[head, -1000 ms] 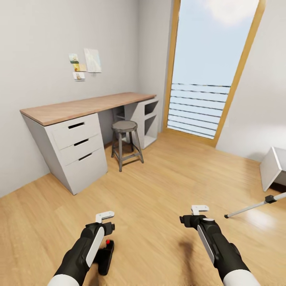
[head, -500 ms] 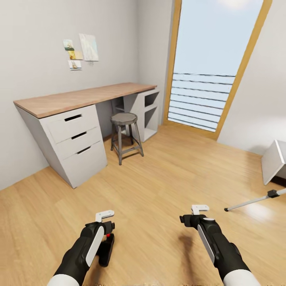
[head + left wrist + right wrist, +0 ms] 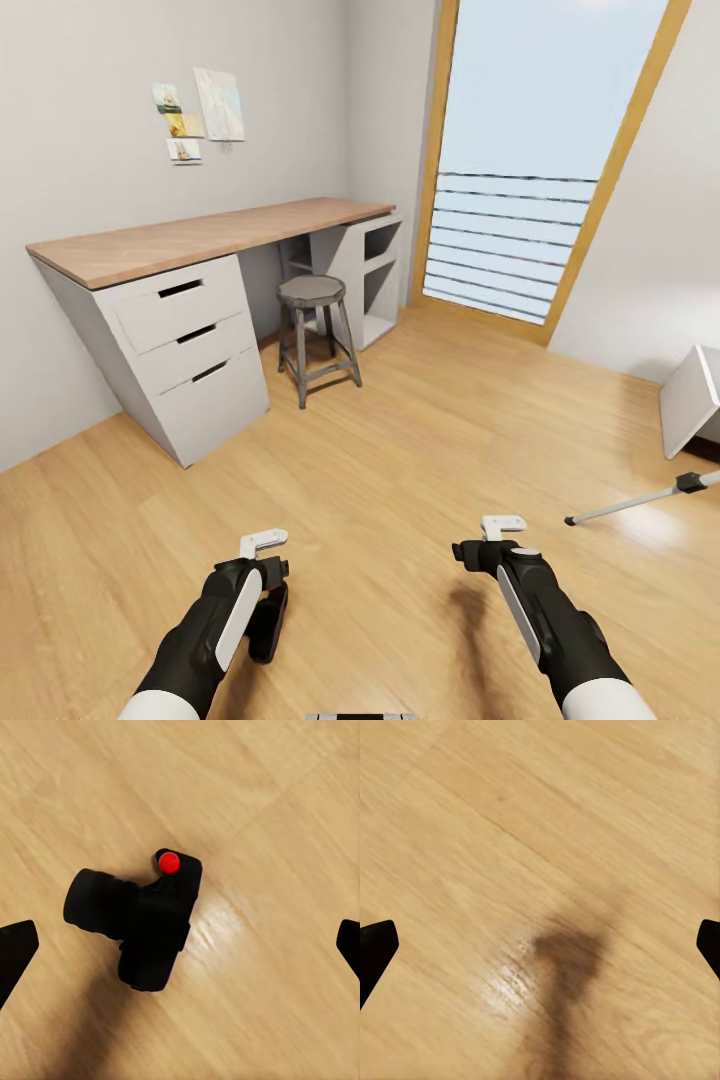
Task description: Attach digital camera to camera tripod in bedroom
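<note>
The digital camera (image 3: 142,919), black with a red button (image 3: 169,862), lies on the light wood floor straight below my left gripper (image 3: 182,945). That gripper hangs open above it, its black fingertips (image 3: 15,954) wide apart and touching nothing. In the head view the digital camera (image 3: 268,625) peeks out from behind my left arm, under the left gripper (image 3: 262,548). My right gripper (image 3: 500,528) is open over bare floor (image 3: 540,832), nothing between its fingers. One thin silver leg of the camera tripod (image 3: 630,503) reaches in from the right edge; the rest is out of view.
A wood-topped desk with grey drawers (image 3: 190,330) runs along the left wall, a round stool (image 3: 315,335) in front of it. The tall wood-framed window (image 3: 530,170) is straight ahead. A grey bed corner (image 3: 692,398) sits at the right. Open wood floor lies between.
The whole head view has shifted: desk and stool sit larger, higher and slightly further left, and the digital camera has slid further under my left arm. Both arms keep their pose.
</note>
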{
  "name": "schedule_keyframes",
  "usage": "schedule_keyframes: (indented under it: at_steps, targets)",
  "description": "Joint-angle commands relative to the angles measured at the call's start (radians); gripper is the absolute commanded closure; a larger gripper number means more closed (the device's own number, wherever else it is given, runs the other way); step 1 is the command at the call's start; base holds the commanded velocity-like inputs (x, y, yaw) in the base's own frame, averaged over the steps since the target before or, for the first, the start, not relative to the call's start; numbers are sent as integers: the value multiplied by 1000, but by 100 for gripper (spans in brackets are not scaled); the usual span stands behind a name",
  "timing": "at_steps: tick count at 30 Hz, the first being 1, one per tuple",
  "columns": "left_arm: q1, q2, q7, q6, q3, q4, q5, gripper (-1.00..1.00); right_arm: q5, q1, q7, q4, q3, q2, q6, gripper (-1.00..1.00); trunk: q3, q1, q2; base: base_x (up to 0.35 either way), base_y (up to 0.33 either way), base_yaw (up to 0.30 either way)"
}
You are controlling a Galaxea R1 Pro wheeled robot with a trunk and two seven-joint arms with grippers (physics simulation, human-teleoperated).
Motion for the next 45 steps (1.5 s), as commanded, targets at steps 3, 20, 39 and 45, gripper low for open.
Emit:
schedule_keyframes:
  at_steps: [3,20,39,45]
  targets:
    - [0,-1,8,3,0,-1,10,-100,1,0,0,-1,0,0,5,-100,-1,0,0,0,0,0]
    - [0,0,8,3,0,-2,10,-100,1,0,0,1,0,0,3,-100,-1,0,0,0,0,0]
    - [0,-1,7,3,0,-10,12,-100,7,0,0,1,0,1,2,-100,-1,0,0,0,0,0]
    - [0,-1,7,3,-2,-11,12,-100,7,0,0,0,0,1,2,-100,-1,0,0,-130,65,0]
